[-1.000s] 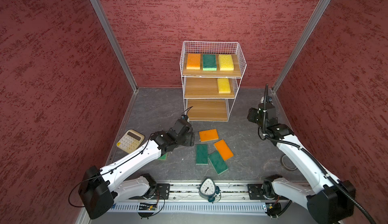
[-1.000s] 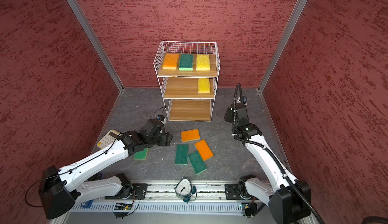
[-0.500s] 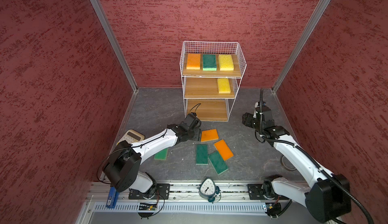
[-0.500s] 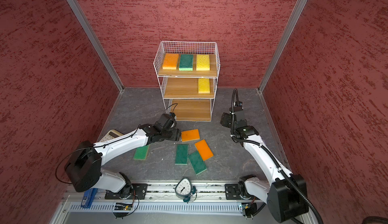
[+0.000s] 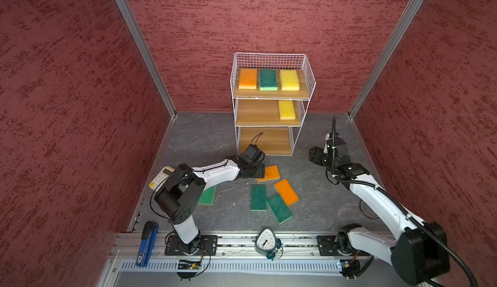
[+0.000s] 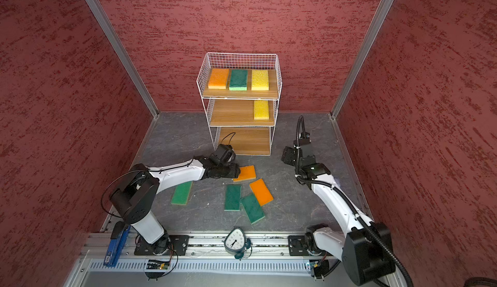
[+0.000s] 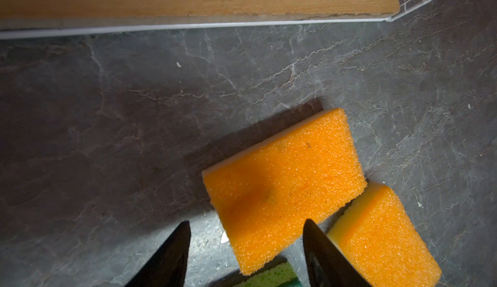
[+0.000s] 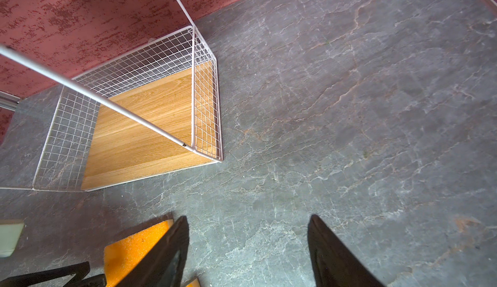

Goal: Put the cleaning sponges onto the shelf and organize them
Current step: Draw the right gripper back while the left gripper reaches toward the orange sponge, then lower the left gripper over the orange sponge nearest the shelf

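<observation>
Five sponges (image 5: 258, 197) lie scattered on the desk (image 5: 309, 191) before the shelf (image 5: 277, 143), which holds four, so the left hand (image 7: 246, 222), spread, straddles a corner of the nearest orange sponge (image 7: 282, 183), apparently to pinch it, while the right hand (image 8: 248, 218) hovers spread and empty nearby.

Green sponge (image 5: 207, 195) + calc (image 5: 160, 178) partly behind L arm (image 5: 215, 171)
</observation>
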`<state>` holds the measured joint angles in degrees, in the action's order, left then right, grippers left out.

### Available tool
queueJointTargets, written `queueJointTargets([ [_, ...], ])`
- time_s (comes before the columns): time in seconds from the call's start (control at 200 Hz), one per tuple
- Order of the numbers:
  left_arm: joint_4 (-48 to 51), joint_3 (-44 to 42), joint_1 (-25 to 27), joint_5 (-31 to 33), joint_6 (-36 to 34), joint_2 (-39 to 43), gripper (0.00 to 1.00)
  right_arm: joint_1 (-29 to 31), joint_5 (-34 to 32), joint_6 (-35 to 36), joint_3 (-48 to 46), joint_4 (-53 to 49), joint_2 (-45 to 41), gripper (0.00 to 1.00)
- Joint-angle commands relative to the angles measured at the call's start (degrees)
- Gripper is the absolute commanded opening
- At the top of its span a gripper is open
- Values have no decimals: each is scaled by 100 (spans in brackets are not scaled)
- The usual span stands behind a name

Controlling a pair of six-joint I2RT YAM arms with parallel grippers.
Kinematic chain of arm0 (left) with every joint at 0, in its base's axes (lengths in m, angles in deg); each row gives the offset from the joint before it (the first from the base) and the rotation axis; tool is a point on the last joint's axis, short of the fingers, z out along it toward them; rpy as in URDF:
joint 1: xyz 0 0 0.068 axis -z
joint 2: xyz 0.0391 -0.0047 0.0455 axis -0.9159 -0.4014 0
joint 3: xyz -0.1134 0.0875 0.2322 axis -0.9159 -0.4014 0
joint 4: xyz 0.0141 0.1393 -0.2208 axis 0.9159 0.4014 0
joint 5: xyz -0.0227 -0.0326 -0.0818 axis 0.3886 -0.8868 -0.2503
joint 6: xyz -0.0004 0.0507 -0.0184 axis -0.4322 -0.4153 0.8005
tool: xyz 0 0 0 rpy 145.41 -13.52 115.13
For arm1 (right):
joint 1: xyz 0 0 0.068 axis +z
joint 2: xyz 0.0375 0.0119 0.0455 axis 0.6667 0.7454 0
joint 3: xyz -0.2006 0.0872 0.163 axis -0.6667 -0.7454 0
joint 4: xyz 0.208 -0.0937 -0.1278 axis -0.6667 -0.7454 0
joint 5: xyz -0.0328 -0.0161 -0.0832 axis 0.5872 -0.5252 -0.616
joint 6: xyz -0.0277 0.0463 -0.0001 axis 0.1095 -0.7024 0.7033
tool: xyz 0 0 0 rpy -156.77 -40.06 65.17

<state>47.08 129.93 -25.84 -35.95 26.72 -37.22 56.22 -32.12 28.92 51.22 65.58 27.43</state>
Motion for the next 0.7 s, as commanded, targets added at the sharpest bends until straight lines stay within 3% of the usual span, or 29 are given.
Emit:
queueJointTargets([
  [0.0, -105, 104, -5, -137, 113, -245, 62, -35, 14, 22, -83, 163, -70, 71],
  [0.235, 173, 256, -41, -10, 302, -519, 59, -39, -38, 99, -22, 126, -122, 71],
  [0.576, 363, 230, -111, 55, 324, -468, 26, -45, 3, 36, -131, 222, -149, 71],
  [0.696, 460, 256, -238, 76, 379, -486, 20, -45, 16, -21, -194, 229, -198, 71],
])
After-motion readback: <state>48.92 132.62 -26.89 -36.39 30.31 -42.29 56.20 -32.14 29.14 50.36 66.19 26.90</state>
